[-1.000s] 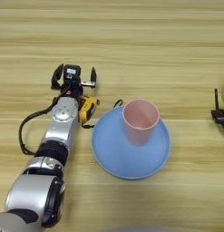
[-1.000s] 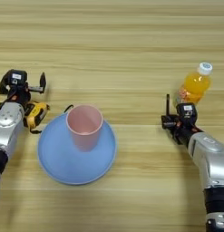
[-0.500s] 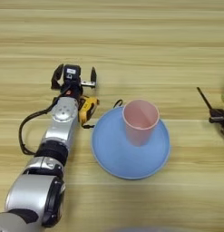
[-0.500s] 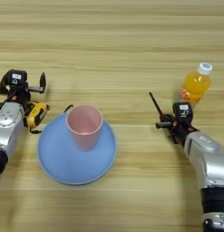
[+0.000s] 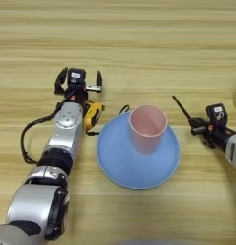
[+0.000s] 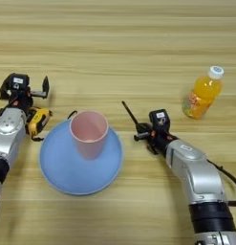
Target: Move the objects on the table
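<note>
Pink plastic cup (image 6: 89,132) stands upright on a round blue plate (image 6: 67,167), toward the plate's far side, near the middle of the light wooden desk (image 5: 138,43).

The right gripper (image 6: 144,135) sits just right of the plate, its wrist block with a small white label facing up. Its jaws are clenched on a thin black stick (image 6: 130,113) — the stick slants up and to the left from the grip, its free end pointing toward the far side of the desk and clear of the cup and the plate. The silver forearm runs down toward the lower right corner.

An orange-drink bottle (image 6: 202,94) with a white cap stands well to the right of that gripper, tilted slightly in the view, touching nothing else.

The left gripper (image 5: 77,81) is held above the desk to the left of the plate; its two black fingers (image 5: 98,79) are spread wide with nothing between them. Just beside the left wrist, between the arm and the plate's rim, lies a small yellow-and-black object (image 5: 92,115) — what it is cannot be told. A black cable loops from the left arm across the desk.
</note>
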{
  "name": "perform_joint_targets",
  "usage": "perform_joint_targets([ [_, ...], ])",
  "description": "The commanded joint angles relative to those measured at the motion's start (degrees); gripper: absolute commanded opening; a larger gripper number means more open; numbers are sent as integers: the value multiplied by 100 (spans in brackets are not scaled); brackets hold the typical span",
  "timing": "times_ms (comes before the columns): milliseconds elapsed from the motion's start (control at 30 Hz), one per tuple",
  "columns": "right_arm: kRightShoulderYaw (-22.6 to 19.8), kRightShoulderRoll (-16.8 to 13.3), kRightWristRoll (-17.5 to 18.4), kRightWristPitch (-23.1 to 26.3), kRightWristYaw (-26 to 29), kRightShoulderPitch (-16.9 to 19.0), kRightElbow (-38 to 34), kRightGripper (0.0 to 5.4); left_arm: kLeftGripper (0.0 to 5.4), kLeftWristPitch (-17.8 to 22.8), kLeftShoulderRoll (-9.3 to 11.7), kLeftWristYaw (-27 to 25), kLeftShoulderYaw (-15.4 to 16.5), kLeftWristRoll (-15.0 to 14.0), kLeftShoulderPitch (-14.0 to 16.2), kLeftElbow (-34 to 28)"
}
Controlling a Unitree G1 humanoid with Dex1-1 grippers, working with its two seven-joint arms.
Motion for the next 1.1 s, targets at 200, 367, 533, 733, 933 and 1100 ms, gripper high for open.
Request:
perform_joint_targets([
  [200, 253, 183, -68, -66, 21, 18, 203, 50, 540, 16, -5, 20, -29, 39, -52, -74],
  [367, 197, 220, -146, -676, -6, -4, 102, 113, 540, 10, 3, 13, -27, 37, -49, -69],
  [533, 172, 244, -278, -1348, -38, -69, 40, 179, 540, 2, 9, 6, -25, 36, -48, -61],
  [733, -61, 256, -291, -1820, -185, -374, 40, 243, 540, -8, 26, -12, -15, 27, -36, -64],
  [933, -249, 193, -327, -2180, -273, -617, -74, 306, 540, -21, 48, -36, -1, 18, -27, -57],
  [1100, -514, 108, -344, -2424, -421, -871, 64, 360, 540, -26, 52, -45, 3, 19, -23, -55],
])
